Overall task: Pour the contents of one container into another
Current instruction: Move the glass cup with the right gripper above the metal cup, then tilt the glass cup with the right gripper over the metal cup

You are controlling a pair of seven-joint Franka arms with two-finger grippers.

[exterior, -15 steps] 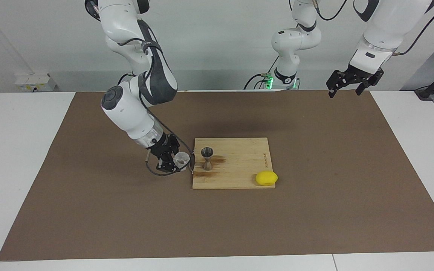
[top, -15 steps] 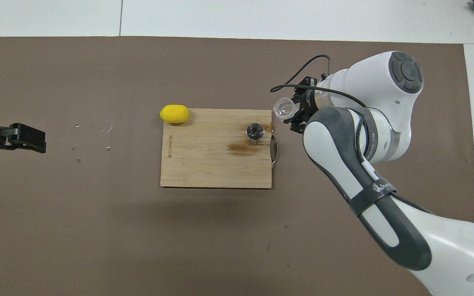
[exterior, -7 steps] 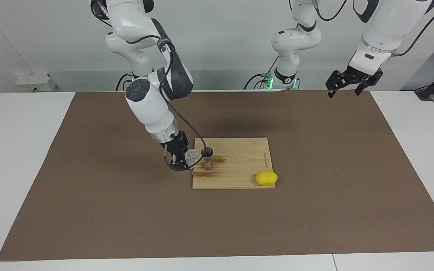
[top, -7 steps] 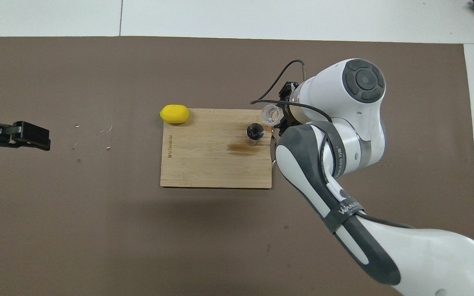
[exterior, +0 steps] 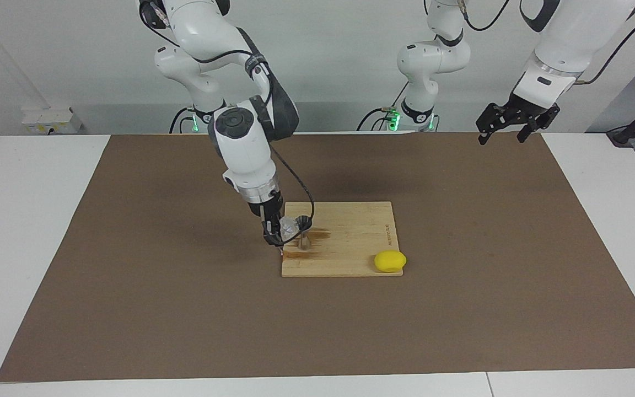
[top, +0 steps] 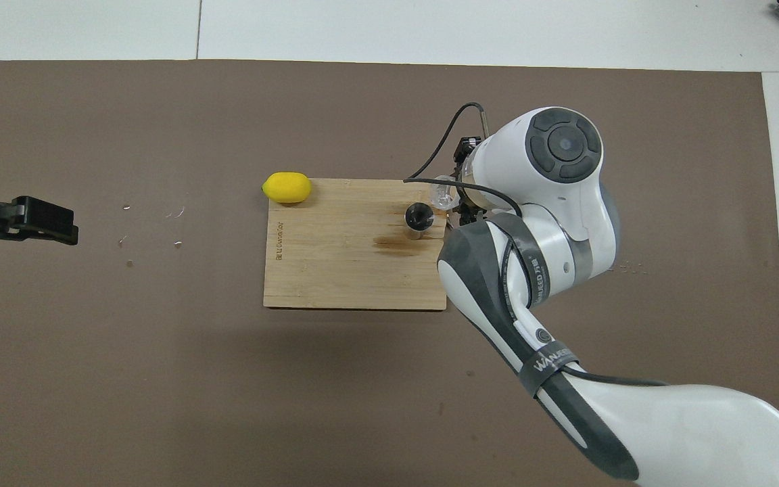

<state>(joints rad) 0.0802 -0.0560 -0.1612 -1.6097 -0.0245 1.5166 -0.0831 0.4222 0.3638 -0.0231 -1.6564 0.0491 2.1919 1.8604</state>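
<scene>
Glass cup [exterior: 288, 226] is pinched, tipped, in the right gripper [exterior: 276, 231], mouth beside the jigger [exterior: 303, 231]; left gripper [exterior: 510, 124] is spread.

A wooden cutting board [exterior: 345, 242] lies flat on the brown mat [exterior: 461, 309] covering the white bench [exterior: 25, 220]. Dark stains mark the board toward the right arm's end. A lemon [exterior: 389, 261] rests on the board's corner farthest from the robots, overhanging the edge.

One cup [exterior: 289, 226], jigger [exterior: 303, 234], lemon [exterior: 389, 261], board [exterior: 350, 242]
</scene>
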